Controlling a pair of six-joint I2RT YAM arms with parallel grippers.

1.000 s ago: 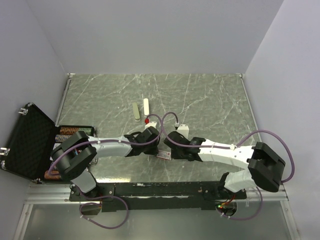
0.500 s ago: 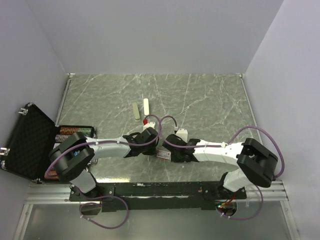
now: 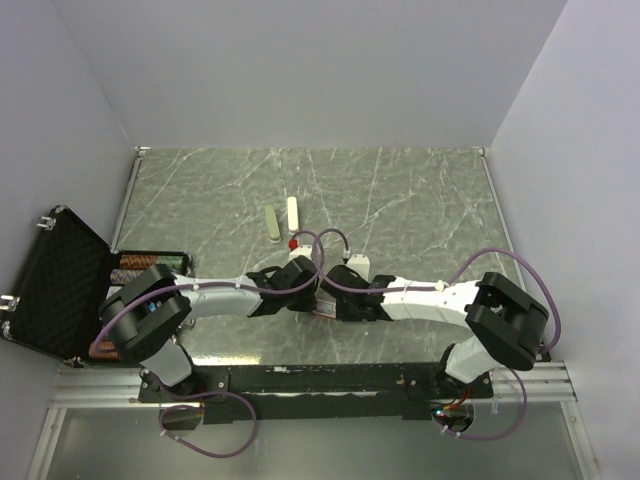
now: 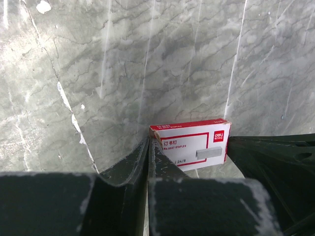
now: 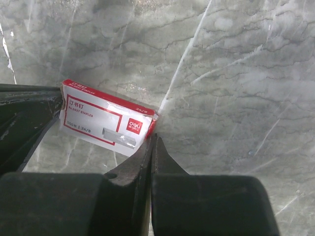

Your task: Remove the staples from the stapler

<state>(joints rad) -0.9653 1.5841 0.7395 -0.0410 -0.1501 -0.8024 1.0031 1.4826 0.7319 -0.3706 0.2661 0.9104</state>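
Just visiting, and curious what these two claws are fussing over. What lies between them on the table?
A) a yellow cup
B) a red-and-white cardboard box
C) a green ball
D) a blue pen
B: both wrist views show a red-and-white box lying flat on the table, with the shut left gripper at one end and the shut right gripper at the other.

Table [image 4: 123, 73]: grey-green stone-look surface with white veining, smooth, low sheen. Cardboard box [image 4: 194, 143]: red-and-white printed card, smooth, slightly glossy (one corner is worn to bare brown board). Left gripper [image 4: 148, 143] and right gripper [image 5: 153, 142]: black, matt, plastic by the look, faintly grainy along the pale, scuffed edges. Arm shells [image 3: 222, 293]: white, smooth, semi-gloss. Case [image 3: 55, 285]: black ribbed lining, matt, soft-looking.
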